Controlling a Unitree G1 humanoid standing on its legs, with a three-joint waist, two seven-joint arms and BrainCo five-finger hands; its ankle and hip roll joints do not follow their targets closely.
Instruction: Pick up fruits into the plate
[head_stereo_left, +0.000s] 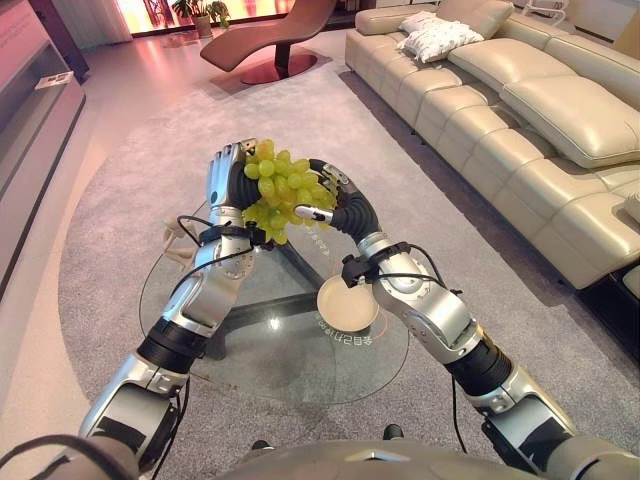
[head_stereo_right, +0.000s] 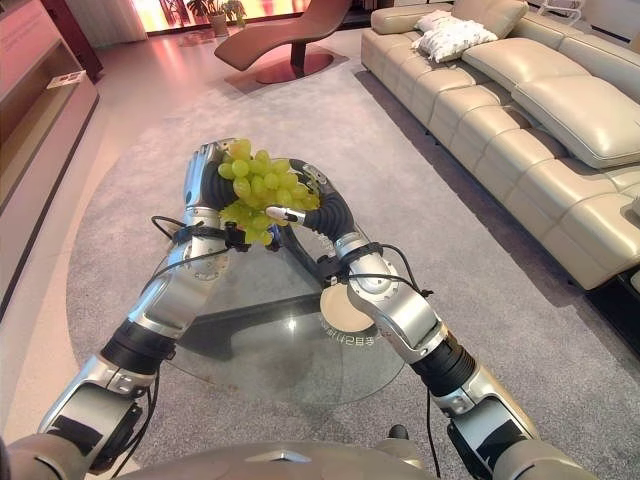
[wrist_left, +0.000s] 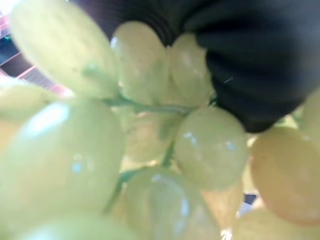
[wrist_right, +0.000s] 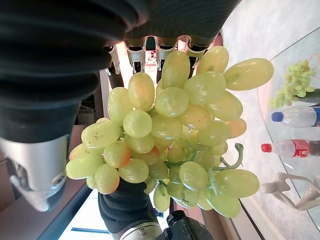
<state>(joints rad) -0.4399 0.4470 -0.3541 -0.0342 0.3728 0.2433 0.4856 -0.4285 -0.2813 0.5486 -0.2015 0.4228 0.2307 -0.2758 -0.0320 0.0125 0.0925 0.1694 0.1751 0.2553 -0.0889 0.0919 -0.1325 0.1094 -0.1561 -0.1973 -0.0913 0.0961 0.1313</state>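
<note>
Above the round glass table (head_stereo_left: 250, 370), a bunch of green grapes (head_stereo_left: 283, 193) was held by the left hand, with the right hand around its other side. The grapes were plump, glossy, yellow-green, a few blushed orange, on a thin green stem. The left hand (head_stereo_left: 222, 184) and right hand (head_stereo_left: 338, 199) were on opposite sides; the left fingers were curled, but whether the right ones were could not be told. A beige plate (head_stereo_left: 345, 305) sat below on the glass.

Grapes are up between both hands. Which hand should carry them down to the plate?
Right, probably. The plate lies just under the right arm, and the right hand is around the grapes on that side. The left hand sits farther from it.
</note>
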